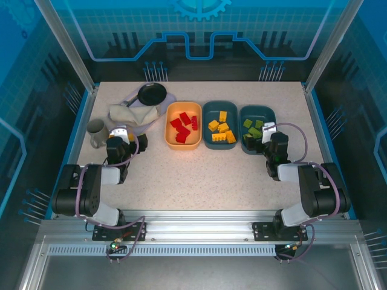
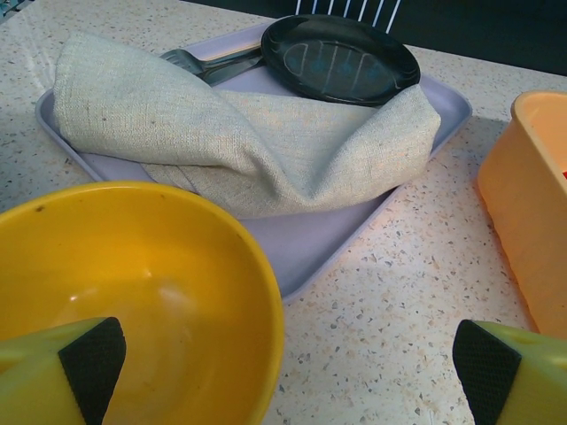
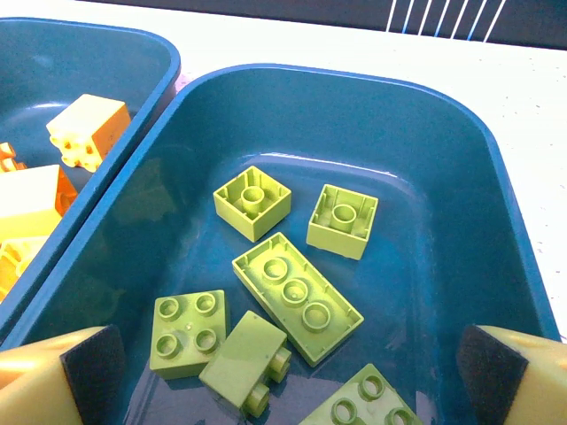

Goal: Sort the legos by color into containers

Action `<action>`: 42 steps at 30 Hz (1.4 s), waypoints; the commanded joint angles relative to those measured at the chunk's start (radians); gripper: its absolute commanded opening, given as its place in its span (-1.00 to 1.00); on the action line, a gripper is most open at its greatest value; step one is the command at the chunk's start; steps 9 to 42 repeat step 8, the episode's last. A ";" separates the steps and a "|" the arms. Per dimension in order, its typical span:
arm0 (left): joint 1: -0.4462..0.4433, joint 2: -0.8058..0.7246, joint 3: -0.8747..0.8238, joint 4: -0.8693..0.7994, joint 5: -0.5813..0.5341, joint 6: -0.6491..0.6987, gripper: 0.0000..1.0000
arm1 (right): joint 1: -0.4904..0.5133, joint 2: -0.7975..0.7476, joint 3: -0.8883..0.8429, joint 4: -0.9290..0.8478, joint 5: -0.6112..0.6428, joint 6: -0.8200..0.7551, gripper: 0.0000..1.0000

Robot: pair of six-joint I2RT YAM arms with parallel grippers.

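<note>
Red legos (image 1: 183,127) lie in the orange-yellow tray (image 1: 183,103). The middle teal tray (image 1: 220,103) holds yellow-orange legos (image 1: 222,132). Light green legos (image 1: 254,128) lie in the right teal tray (image 1: 257,107). My right gripper (image 1: 268,130) hangs open over that tray's near end. In the right wrist view several green bricks (image 3: 297,297) lie between its spread fingers (image 3: 89,367), none held. My left gripper (image 2: 291,367) stands open left of the orange-yellow tray (image 2: 532,204), empty.
A small round yellow bowl (image 2: 124,283) sits under the left fingers. Beyond it, a lavender tray (image 2: 328,243) carries a folded beige cloth (image 2: 230,133), a black pan (image 2: 341,57) and a utensil. A grey cup (image 1: 95,133) stands at the far left.
</note>
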 commanded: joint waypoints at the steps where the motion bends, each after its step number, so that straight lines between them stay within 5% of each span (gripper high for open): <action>1: -0.008 0.005 0.009 0.019 -0.013 0.018 0.98 | 0.006 0.010 0.006 0.033 0.000 -0.010 1.00; 42: -0.011 0.005 0.010 0.016 -0.016 0.020 0.98 | 0.005 0.010 0.006 0.035 -0.001 -0.010 1.00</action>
